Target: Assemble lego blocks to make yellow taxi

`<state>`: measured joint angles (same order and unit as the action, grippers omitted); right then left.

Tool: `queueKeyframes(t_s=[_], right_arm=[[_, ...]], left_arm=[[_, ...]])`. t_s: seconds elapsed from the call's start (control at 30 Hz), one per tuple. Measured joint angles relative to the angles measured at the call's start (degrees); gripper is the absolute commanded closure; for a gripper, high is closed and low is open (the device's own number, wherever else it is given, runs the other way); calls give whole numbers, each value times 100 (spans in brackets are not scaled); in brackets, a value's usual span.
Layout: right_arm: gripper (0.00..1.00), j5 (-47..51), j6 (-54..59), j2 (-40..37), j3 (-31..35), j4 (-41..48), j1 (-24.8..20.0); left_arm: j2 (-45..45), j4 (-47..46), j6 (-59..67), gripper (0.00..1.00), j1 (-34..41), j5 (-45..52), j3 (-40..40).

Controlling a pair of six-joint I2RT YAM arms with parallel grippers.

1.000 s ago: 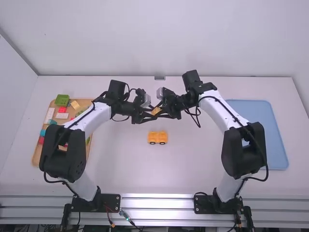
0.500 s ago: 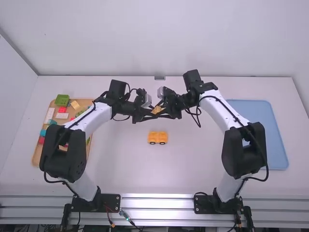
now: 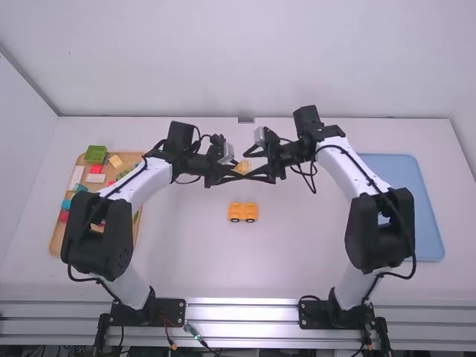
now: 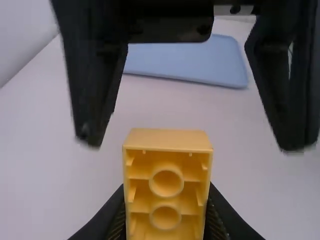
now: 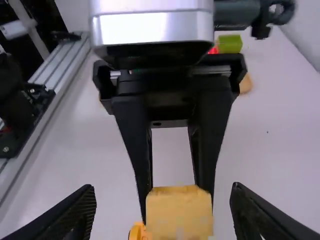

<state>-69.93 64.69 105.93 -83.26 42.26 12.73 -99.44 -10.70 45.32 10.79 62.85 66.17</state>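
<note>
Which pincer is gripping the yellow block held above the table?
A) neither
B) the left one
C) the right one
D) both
B: the left pincer is closed on the yellow block, while the right pincer stands open, its fingers clear of the block's sides.

White table (image 3: 186, 260), 1 wooden board (image 3: 56, 242), 1 yellow wheeled block (image 3: 243, 210), 1 blue tray (image 3: 428, 216)

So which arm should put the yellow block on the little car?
Probably the left. The left pincer grips the yellow block, while the right pincer is open and isn't holding it.
</note>
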Motion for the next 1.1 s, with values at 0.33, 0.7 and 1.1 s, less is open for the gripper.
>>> queueKeyframes(t_s=[0.33, 0.7, 1.1], right_arm=[[31, -1456, -111, 0, 898, -2076, -551], [41, -1779, -2573, -2, 1152, -4771, -232], [52, -1768, -3593, 0, 1152, -5141, -258]], left_arm=[[0, 857, -439, 98, -81, 579, 0], [-70, 2345, -1467, 98, -81, 791, 0], [-214, 3447, -2328, 98, -37, 1034, -197]])
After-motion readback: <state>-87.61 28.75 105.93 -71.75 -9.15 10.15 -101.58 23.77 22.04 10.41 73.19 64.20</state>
